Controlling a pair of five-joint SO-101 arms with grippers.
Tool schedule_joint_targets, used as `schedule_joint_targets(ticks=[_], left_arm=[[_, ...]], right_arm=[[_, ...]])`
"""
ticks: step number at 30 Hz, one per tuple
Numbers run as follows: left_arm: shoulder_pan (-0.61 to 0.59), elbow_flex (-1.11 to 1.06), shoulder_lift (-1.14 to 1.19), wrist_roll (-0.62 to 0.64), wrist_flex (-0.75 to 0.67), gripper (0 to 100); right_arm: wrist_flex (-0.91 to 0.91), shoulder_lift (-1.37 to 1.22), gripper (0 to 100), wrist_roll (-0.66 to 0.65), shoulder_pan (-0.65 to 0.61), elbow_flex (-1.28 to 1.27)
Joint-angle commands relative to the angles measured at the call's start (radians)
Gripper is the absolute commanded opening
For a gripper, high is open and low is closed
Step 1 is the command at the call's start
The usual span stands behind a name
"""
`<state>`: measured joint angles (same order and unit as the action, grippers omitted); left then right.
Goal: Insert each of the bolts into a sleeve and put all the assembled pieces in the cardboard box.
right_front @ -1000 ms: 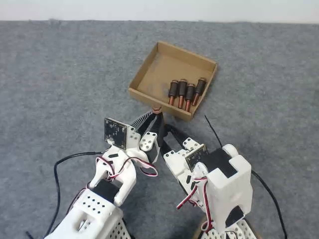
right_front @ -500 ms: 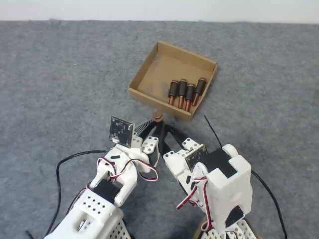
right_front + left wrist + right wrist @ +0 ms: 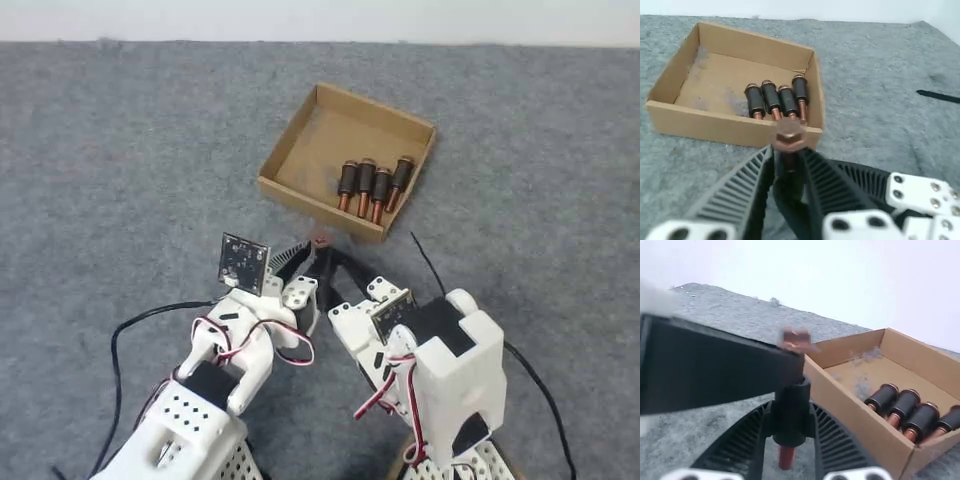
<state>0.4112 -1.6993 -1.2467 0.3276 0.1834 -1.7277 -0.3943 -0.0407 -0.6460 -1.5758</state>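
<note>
Left fingers (image 3: 742, 187) clenched on bolt (image 3: 788, 135), right fingers (image 3: 735, 455) on sleeve (image 3: 790, 407). Rigid, light, probably slick: grip sleeve mid-body, bolt under head.

Your left arm (image 3: 220, 365) and right arm (image 3: 440, 365) both stretch forward from the near side and angle inward, so their tips meet between them. Your left gripper (image 3: 788, 152) has its fingers (image 3: 752, 175) pressed on the shaft of a bolt (image 3: 789, 134), just under the head. Your right gripper (image 3: 790, 412) sits just below it, its own fingers (image 3: 747, 440) clamped around a sleeve (image 3: 790, 405). The two grippers cross close together.
</note>
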Motion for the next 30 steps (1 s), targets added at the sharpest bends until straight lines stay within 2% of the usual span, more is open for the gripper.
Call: schedule_joint_targets(ticks=[1,4,20,24,30], left_arm=[[0.002,0.015,-0.009,-0.005,0.037,21],[0.002,0.015,-0.012,-0.005,0.049,26],[-0.002,0.021,-0.018,-0.006,0.06,26],[-0.015,0.021,-0.08,-0.006,0.069,26],[-0.129,0.041,-0.333,0.012,0.252,26]], right_arm=[[-0.031,0.019,0.7,-0.015,0.012,-0.028],[-0.031,0.019,0.7,-0.015,0.012,-0.028],[-0.031,0.019,0.7,-0.015,0.013,-0.018],[-0.031,0.018,0.7,-0.015,0.015,-0.014],[-0.031,0.018,0.7,-0.017,0.015,-0.014]])
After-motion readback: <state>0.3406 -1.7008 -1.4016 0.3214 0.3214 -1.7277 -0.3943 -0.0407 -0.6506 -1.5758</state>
